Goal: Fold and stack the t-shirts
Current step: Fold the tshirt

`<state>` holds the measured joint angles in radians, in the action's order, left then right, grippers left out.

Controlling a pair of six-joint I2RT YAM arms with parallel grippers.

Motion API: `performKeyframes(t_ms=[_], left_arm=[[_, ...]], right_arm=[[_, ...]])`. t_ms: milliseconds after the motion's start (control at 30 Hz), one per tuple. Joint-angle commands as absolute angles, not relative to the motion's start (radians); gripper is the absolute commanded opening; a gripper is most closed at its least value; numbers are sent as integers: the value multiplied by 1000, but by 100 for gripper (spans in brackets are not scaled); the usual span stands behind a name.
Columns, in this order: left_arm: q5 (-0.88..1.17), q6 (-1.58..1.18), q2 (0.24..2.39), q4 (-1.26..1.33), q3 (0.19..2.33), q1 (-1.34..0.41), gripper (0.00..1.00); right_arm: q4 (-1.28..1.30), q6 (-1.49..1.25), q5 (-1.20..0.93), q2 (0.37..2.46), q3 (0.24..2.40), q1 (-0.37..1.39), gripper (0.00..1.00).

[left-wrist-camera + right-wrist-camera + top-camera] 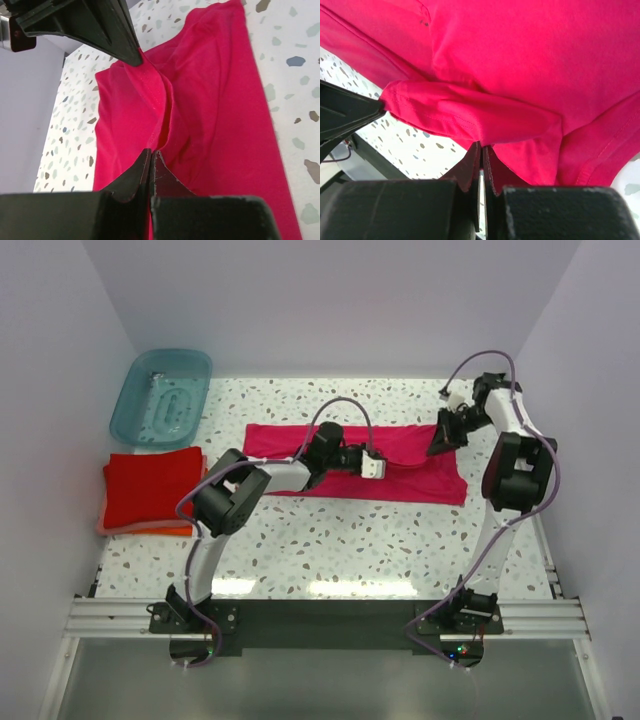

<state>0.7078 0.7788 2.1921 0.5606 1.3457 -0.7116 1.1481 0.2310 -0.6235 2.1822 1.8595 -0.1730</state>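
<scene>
The magenta t-shirt [420, 475] is soft matt cloth with fine stitched hems; the desk [330, 540] under it is smooth, speckled and faintly shiny. The tub [160, 395] at the far left corner is glossy translucent teal plastic. The left end effector [151, 152] and right end effector [481, 145] are matt black, rough-edged plastic.

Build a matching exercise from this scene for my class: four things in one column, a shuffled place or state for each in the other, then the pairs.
Column one
1. magenta t-shirt
2. red t-shirt
3. teal tub
4. left gripper

Column two
A. far left corner of the table
B. folded, at the left edge
C. spread across the middle
D. shut on a ridge of magenta cloth

Pairs: 1-C, 2-B, 3-A, 4-D
</scene>
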Motion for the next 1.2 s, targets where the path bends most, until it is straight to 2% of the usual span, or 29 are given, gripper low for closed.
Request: performKeyframes(t_ms=[0, 333, 867, 900, 967, 1067, 1100, 1167], left_arm=[[667, 701, 2172, 696, 1373, -693, 0], [620, 678, 2204, 739, 1388, -669, 0], [582, 696, 2243, 683, 1402, -657, 0], [571, 683, 2246, 681, 1405, -655, 0], [517, 652, 2253, 673, 1420, -649, 1], [442, 539, 2252, 621, 1466, -624, 18], [419, 476, 2250, 595, 1480, -615, 28], [388, 401, 2235, 485, 1535, -582, 32]], right_arm=[[1167, 267, -652, 2195, 1942, -166, 0], [1146, 245, -629, 2249, 2086, -146, 0], [1112, 230, -520, 2315, 2143, -91, 0], [1112, 229, -517, 2319, 2148, -91, 2], [1108, 222, -502, 2321, 2151, -86, 16], [1103, 222, -457, 2298, 2152, -87, 25], [1109, 225, -443, 2289, 2151, -90, 32], [1123, 238, -431, 2251, 2143, -106, 36]])
